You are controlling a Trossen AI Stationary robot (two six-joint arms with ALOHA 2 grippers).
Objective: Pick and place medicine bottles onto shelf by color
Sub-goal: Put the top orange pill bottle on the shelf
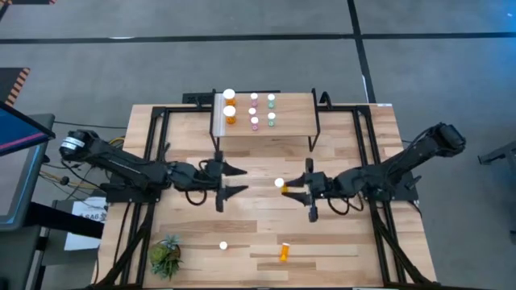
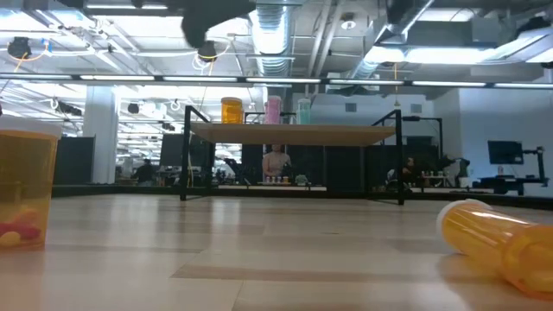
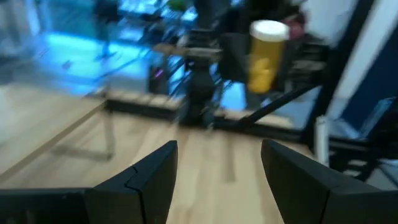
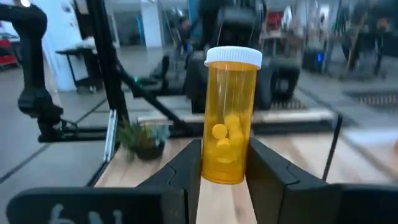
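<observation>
Orange bottle (image 4: 231, 115) is being gripped upright near its base by the right gripper (image 1: 301, 188) fingers at desk (image 1: 339, 234) centre, near the shelf (image 1: 290, 121). Left gripper (image 1: 239, 180) fingers are being held apart, empty. So low a grip is judged likely to let the bottle tilt during lifting.

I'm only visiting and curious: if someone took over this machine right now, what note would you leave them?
Right gripper: shut on an orange bottle, upright, mid-table.
Left gripper: open, empty, facing it.
Shelf: two orange bottles, three pink, two green, in columns by color.
Left: shelve the held bottle; an orange bottle lying and another standing at the near edge.
</observation>
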